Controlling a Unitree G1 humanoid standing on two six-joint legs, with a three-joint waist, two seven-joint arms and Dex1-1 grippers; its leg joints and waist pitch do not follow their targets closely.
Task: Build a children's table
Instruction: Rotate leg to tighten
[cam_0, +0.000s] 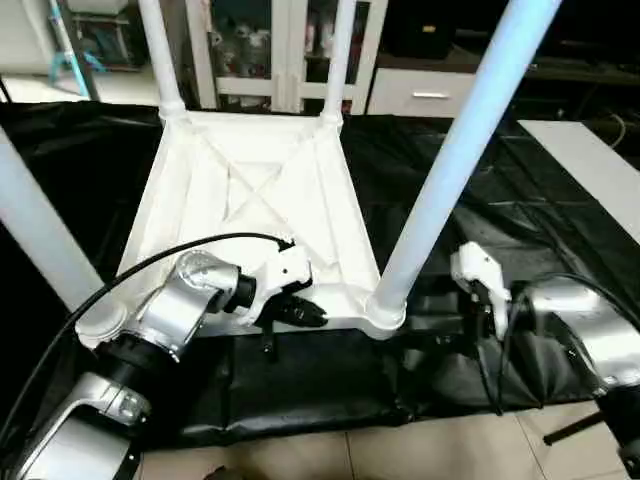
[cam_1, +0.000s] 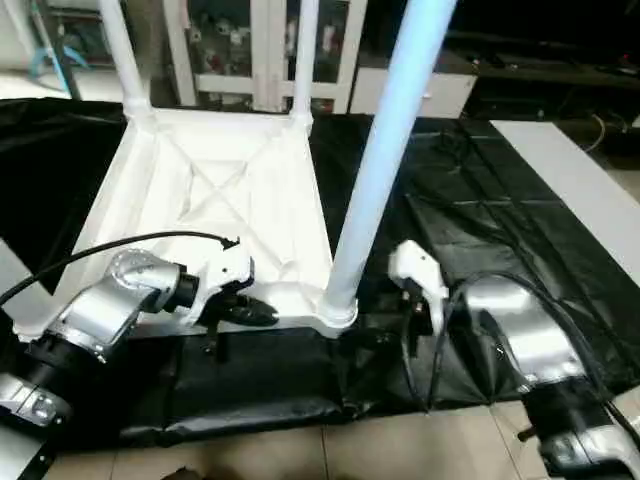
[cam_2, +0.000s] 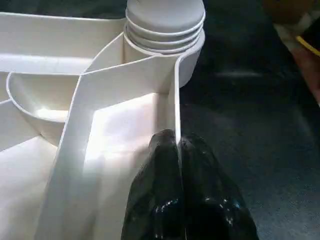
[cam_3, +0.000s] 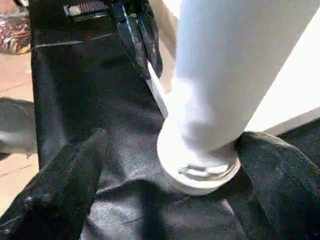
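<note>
The white plastic children's table (cam_0: 250, 200) lay upside down mid-frame on the black-cloth surface (cam_0: 560, 240); the left gripper (cam_0: 300, 312) pinched its near rim, while the right gripper (cam_3: 165, 165) stood wide around the white tapered tube leg (cam_0: 440, 170)

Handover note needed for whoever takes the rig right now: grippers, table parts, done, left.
Left gripper: shut on the near rim of the table top.
Right gripper: open, its fingers either side of the near right leg, not gripping.
Table top lies upside down on the black cloth; four legs stand in the corner sockets.
Left: check leg tightness, release, turn the table upright.
</note>
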